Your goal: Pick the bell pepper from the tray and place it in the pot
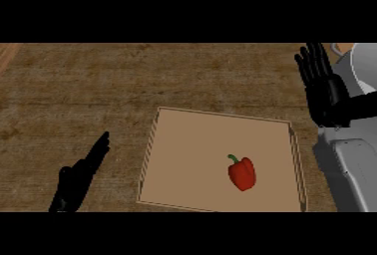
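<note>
Counter [88, 84]: brown wood-grain top, running across the whole view
Left hand [80, 177]: black, low at the view's left, seen edge-on with straight fingers pressed together and pointing up and to the right; it holds nothing and lies just beside the tray's left edge, apart from it
Tray [191, 149]: flat, tan, roughly square with a thin raised rim, sitting slightly skewed on the counter
Bell pepper [242, 174]: red and glossy, elongated, with a short green stem at its upper left (it narrows toward the lower end); it lies on its side in the tray's right half, well apart from both hands
Right hand [318, 74]: black, at the upper right edge, fingers straight and slightly spread, pointing up, empty; its grey forearm [352, 169] runs down the right edge
</note>
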`<state>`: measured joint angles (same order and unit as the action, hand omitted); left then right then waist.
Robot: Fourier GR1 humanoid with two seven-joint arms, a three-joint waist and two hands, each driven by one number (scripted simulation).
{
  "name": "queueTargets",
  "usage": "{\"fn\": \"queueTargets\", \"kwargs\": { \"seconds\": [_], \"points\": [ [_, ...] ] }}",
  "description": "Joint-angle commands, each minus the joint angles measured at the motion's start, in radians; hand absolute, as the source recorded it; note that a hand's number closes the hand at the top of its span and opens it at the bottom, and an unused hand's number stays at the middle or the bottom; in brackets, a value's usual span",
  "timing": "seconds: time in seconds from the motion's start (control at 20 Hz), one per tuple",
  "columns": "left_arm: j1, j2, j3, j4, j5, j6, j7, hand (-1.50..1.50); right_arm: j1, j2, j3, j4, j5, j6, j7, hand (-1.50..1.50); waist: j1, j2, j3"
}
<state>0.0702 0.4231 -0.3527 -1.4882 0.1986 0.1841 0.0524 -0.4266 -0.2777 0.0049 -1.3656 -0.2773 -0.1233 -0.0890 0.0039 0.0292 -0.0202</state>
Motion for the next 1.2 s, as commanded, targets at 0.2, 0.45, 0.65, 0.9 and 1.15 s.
{"fn": "queueTargets", "kwargs": {
  "seconds": [0.2, 0.45, 0.65, 0.9, 1.15],
  "points": [
    [-0.201, -0.043, 0.142, -0.103, 0.046, 0.057, -0.080, 0.00, -0.160, -0.047, 0.155, -0.007, -0.161, 0.506, -0.002, 1.50, 0.096, -0.021, 0.024],
    [-0.292, -0.100, 0.194, -0.109, 0.085, 0.100, -0.081, 0.00, -0.148, -0.288, 0.207, 0.066, 0.113, 0.674, -0.299, -1.50, 0.036, -0.003, 0.025],
    [-0.321, -0.055, 0.251, -0.082, 0.120, 0.061, -0.071, 0.00, -0.152, -0.353, 0.226, 0.102, 0.207, 0.795, -0.611, -1.50, 0.038, -0.002, 0.026],
    [-0.355, -0.092, 0.240, -0.059, 0.099, 0.092, -0.070, 0.00, -0.191, -0.440, 0.297, 0.159, 0.417, 0.741, -0.837, -1.50, 0.036, -0.008, 0.024],
    [-0.356, -0.060, 0.281, -0.044, 0.128, 0.057, -0.049, 0.00, -0.179, -0.524, 0.436, 0.119, 0.579, 0.644, -0.880, -1.50, 0.017, -0.021, 0.022]
  ]
}}
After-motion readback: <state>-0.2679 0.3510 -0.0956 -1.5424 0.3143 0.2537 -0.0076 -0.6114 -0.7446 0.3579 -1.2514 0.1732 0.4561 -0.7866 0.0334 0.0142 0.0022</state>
